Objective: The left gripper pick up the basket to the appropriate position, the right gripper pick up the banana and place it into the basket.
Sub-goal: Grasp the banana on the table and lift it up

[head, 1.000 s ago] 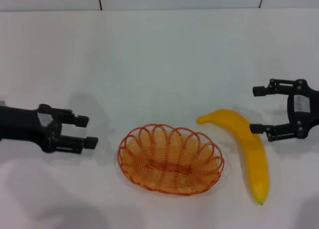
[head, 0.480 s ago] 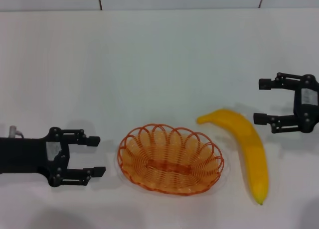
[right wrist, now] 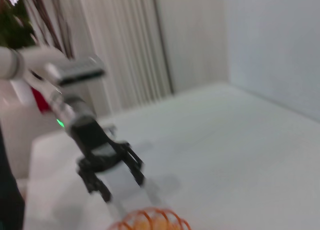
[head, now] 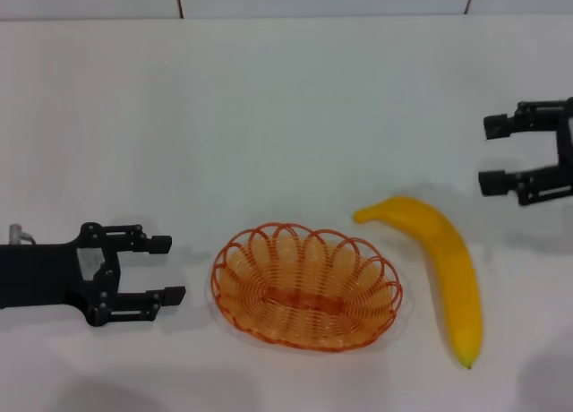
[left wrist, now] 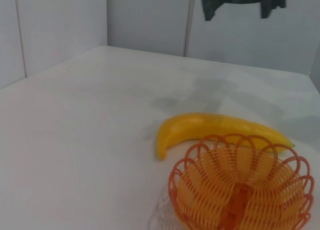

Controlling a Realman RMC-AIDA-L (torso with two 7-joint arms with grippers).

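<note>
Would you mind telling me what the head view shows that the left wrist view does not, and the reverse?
Of the two, only the head view shows the left tool, open, level with the basket's left rim but apart from it. It also shows the basket's whole oval outline and the full length of the banana.

Of the two, only the left wrist view shows the walls meeting at a corner behind the table and the banana lying just beyond the basket.

Both show the basket empty, the banana beside it on the table, and the right tool, open, away from the banana.
</note>
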